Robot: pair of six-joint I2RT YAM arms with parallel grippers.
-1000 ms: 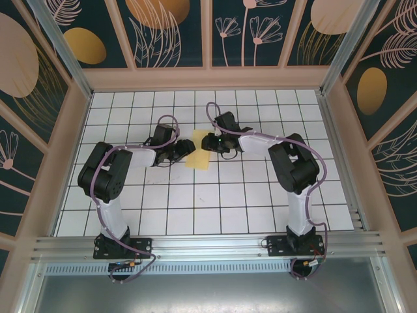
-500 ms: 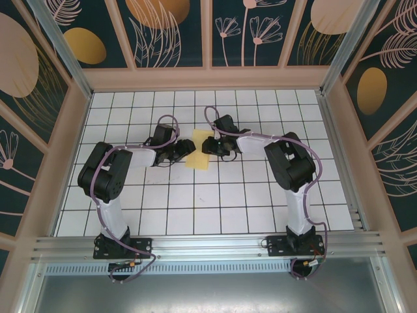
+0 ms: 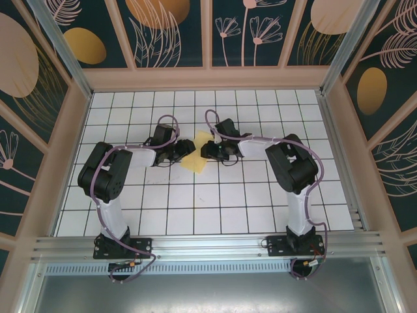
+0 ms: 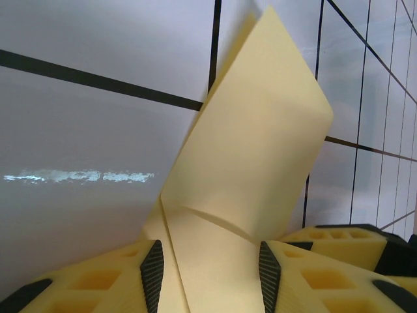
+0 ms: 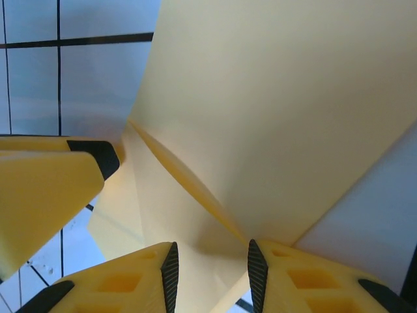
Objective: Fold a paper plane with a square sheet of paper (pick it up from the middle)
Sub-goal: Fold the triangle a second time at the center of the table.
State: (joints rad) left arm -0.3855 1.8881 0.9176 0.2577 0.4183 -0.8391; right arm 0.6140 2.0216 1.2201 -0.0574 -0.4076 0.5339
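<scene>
Left tool, right tool crowd the paper; near table free.

Thin pale-yellow paper sheet: matt and smooth, sharply creased. White tiled surface beneath is glossy, catching a streak of glare. Yellow plastic fingers look matt, with black ribbed pads.

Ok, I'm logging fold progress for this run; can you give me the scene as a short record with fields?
item: square sheet of paper, yellow, creased, one flap raised off the table
left end effector: jaws apart, paper running between the pads
right end effector: jaws apart, paper running between the pads
position: both meet over the sheet, mid-table
stage: partly folded, no dart shape yet
</scene>
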